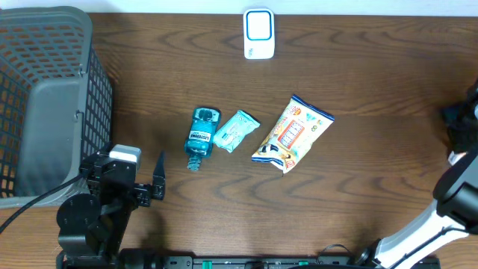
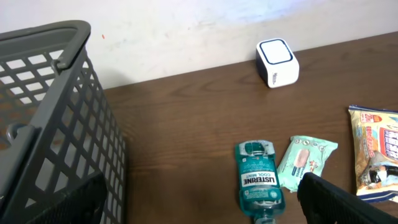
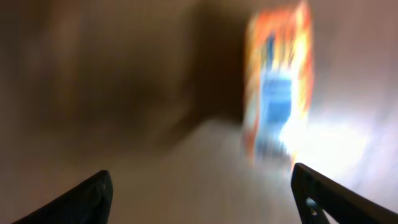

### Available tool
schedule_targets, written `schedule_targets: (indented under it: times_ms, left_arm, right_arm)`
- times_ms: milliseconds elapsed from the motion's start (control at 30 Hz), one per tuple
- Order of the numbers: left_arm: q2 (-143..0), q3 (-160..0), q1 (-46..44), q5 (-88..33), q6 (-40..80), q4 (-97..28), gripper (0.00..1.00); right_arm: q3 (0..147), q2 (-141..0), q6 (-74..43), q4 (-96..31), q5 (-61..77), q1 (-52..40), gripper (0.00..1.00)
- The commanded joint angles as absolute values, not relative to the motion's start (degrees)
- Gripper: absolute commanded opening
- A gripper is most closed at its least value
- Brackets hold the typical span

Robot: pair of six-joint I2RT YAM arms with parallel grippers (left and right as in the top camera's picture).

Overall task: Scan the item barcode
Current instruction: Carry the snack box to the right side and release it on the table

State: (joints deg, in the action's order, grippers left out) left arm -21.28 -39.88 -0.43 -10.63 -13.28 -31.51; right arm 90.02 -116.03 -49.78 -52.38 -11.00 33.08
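- Overhead: L gripper (image 1: 128, 166) sits closest, bottom-left corner, just beside the grey mesh basket (image 1: 97, 97). Its jaws are wide apart w/ nothing between them.
- Overhead: three items lie mid-table (image 1: 358, 67). From L to R they are a teal mouthwash bottle (image 1: 202, 137), a green wipes pack (image 1: 236, 131) touching or nearly touching it, and a snack bag (image 1: 291, 134) just beside the pack, tilted.
- Overhead: white scanner (image 1: 259, 33) stands at the far edge, well apart from all three items. No item is at the scanner and none is held.
- Overhead: R arm (image 1: 448, 209) is at the R edge, away from the items.
- L wrist: dark fingers (image 2: 348, 199) frame the bottom corners, spread. The basket wall fills the L side. Bottle and wipes pack lie ahead, flat on the table, w/ the bag cut off at the R edge and the scanner further back by the wall.
- R wrist: heavy blur. R gripper (image 3: 202, 180) has its jaws apart, w/ fingers (image 3: 81, 199) at the two bottom corners and nothing between them. An orange-and-blue shape ahead is prob. another packet; can't tell more.
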Motion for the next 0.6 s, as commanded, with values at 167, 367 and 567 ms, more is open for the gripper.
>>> schedule_targets:
  times_ms: [167,367,567]
  left_arm:
    - [-21.23,-40.18,-0.45,-11.38,-12.75,-31.29,0.98]
    - [-21.23,-40.18,-0.45,-11.38,-12.75,-31.29,0.98]
    - [-21.23,-40.18,-0.45,-11.38,-12.75,-31.29,0.98]
  right_arm:
    - [91.50,-111.22,-49.21,-56.58,10.92,27.31,0.98]
    - [91.48,-111.22,-49.17,-60.01,8.93,19.53,0.99]
    - [91.42,-110.93,-48.66,-65.08,8.12,8.71,0.98]
